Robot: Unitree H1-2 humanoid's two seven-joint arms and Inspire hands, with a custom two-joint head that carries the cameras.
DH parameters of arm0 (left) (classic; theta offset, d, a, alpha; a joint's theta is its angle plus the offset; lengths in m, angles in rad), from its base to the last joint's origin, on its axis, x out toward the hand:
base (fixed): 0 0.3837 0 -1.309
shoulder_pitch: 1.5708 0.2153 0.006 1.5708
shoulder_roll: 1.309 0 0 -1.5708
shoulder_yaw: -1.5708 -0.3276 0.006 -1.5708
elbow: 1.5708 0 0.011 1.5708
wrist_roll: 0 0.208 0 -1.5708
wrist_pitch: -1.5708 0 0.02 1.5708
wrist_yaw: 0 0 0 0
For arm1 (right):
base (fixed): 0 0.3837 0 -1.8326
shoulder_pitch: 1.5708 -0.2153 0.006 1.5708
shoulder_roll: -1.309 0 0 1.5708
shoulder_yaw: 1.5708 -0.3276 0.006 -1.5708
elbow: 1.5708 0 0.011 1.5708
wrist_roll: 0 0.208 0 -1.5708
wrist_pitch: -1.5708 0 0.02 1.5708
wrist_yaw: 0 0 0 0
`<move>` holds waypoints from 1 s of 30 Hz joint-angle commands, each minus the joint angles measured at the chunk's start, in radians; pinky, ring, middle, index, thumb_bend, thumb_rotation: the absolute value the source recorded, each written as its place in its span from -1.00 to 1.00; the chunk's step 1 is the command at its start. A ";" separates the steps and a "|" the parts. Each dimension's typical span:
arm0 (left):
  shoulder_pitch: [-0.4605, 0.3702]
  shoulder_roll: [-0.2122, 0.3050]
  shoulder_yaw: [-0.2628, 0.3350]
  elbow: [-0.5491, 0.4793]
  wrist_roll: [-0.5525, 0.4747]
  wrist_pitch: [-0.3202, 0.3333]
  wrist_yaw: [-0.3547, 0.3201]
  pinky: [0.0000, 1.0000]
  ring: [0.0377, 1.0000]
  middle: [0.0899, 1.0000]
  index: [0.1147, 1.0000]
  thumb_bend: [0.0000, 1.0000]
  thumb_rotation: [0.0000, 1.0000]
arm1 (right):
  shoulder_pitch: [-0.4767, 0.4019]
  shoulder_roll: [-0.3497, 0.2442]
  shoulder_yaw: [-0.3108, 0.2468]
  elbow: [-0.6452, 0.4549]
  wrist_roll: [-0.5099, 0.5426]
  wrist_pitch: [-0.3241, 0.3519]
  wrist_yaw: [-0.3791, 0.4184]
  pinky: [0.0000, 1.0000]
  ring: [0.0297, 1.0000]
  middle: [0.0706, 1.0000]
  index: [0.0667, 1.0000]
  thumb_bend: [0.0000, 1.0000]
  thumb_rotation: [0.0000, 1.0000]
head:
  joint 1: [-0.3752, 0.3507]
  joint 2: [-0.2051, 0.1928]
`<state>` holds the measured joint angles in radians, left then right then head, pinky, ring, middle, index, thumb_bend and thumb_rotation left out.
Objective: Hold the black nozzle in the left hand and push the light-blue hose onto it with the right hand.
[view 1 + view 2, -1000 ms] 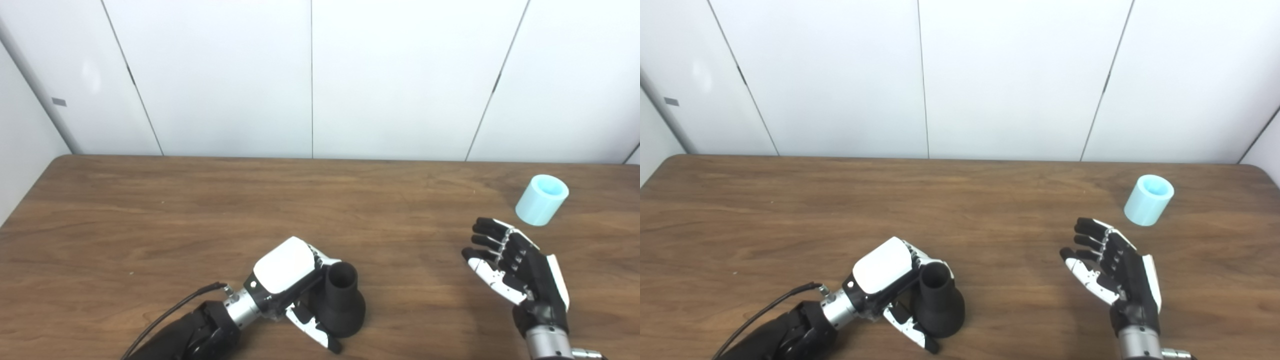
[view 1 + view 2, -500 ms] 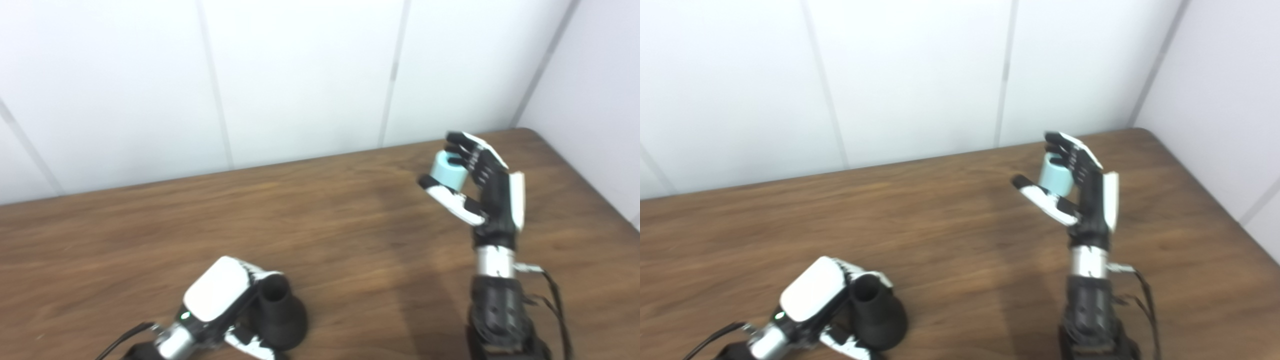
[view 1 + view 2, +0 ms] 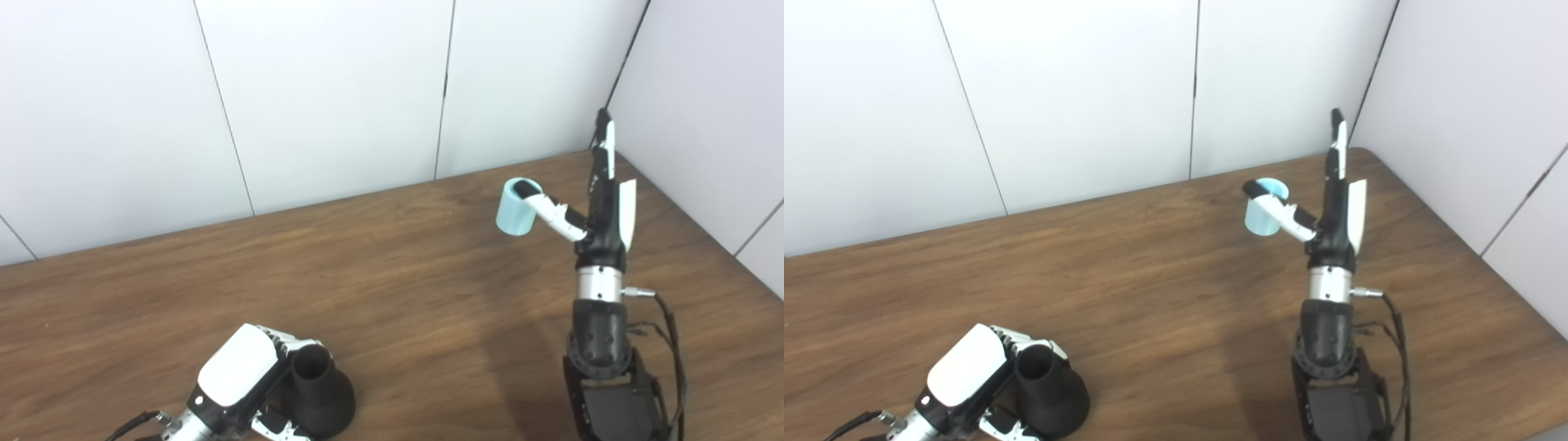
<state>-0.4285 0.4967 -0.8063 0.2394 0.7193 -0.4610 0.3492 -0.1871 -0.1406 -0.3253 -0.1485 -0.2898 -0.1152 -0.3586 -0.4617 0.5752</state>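
Note:
The black nozzle (image 3: pixel 323 399), a flared cone with its narrow mouth up, stands on the table at the near left. My left hand (image 3: pixel 237 375) is closed round its neck from the left, thumb low at its base. The light-blue hose (image 3: pixel 511 218), a short open tube, stands upright on the table at the far right. My right hand (image 3: pixel 603 202) is raised just right of the hose, seen edge-on, open, with fingers straight up. Its thumb reaches left and crosses the hose's top rim in both views. The hose seems to lie a little behind the thumb.
The wooden table (image 3: pixel 398 288) ends at a white panelled wall at the back and a second wall along its right edge (image 3: pixel 698 214). A cable (image 3: pixel 672 343) loops off my right forearm.
The camera has swung right, so the whole picture shifted. My right hand went forward to the hose, then straightened its fingers upward. My left hand stays round the nozzle.

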 commanded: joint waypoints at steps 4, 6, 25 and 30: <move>0.022 0.025 -0.022 0.054 -0.015 -0.009 0.037 -0.32 -0.16 -0.11 -0.19 0.04 -1.00 | -0.051 -0.043 -0.013 0.046 0.038 -0.038 -0.009 1.00 1.00 1.00 1.00 0.93 0.06 | -0.004 -0.003; 0.021 0.028 -0.027 0.055 -0.016 -0.009 0.042 -0.31 -0.16 -0.11 -0.19 0.04 -1.00 | -0.054 -0.046 -0.016 0.061 0.070 -0.019 0.005 1.00 1.00 1.00 1.00 0.95 0.06 | -0.005 -0.003; 0.031 0.033 -0.020 0.023 -0.044 -0.009 0.021 -0.29 -0.13 -0.09 -0.22 0.04 -1.00 | -0.093 -0.100 -0.004 0.336 0.186 -0.023 0.033 0.93 1.00 1.00 0.99 1.00 -0.01 | -0.004 -0.012; 0.033 0.034 -0.021 0.021 -0.041 -0.009 0.033 -0.34 -0.18 -0.09 -0.21 0.04 -1.00 | -0.092 -0.099 -0.001 0.413 0.179 -0.060 0.012 0.86 0.96 0.96 0.94 1.00 -0.04 | -0.002 -0.009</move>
<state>-0.4325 0.5120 -0.8165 0.2421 0.6937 -0.4672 0.3691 -0.2496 -0.2181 -0.3257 0.2780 -0.1026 -0.1287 -0.3283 -0.4633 0.5660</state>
